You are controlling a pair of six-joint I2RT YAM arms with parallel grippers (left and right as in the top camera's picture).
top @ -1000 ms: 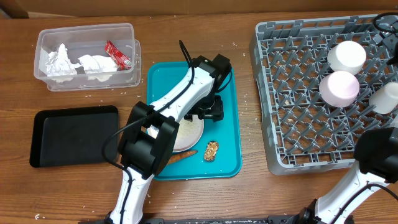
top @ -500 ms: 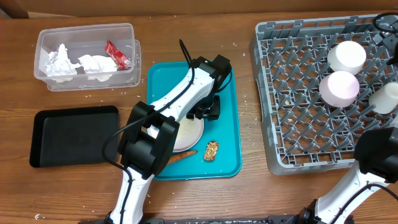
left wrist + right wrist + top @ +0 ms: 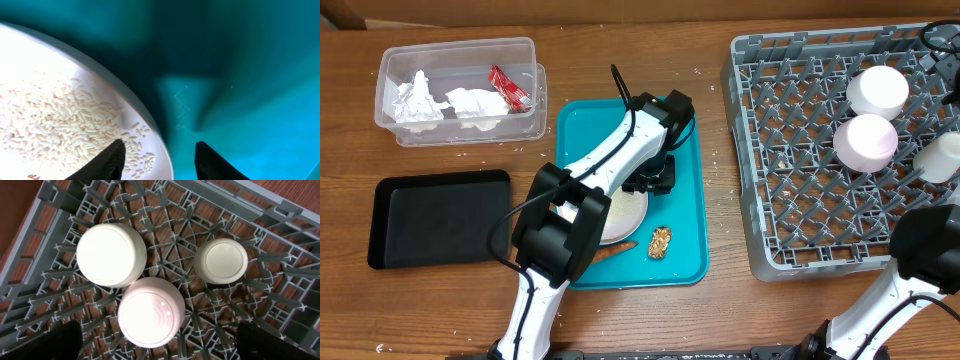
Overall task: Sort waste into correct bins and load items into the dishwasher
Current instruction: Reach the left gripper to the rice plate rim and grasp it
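Left wrist view is showing the left pincer standing partly open astride the rim of the large white plate. One finger is hanging over the rice grains inside the rim and the other over the bare teal serving tray outside it. I am seeing clearance at the outer finger, so I am treating the plate as not yet held. Overhead, the plate is lying on the teal tray at the middle of the desk, with the carrot piece and the brown lump just beside it. The clear tub and the black tray are sitting to the left, and the dish rack is well apart to the right. The right pincer is hanging fully open and empty above the two upturned bowls and the cup in the rack. I am judging the step in hand to be the grip on the plate rim. To do it well, I am aiming to seat the rim deep between the fingers, square to the edge, before closing. I am also planning to hold the plate level on the lift so the rice is not spilling onto the tray. The rice will probably need tipping into a bin before the plate goes to the rack.
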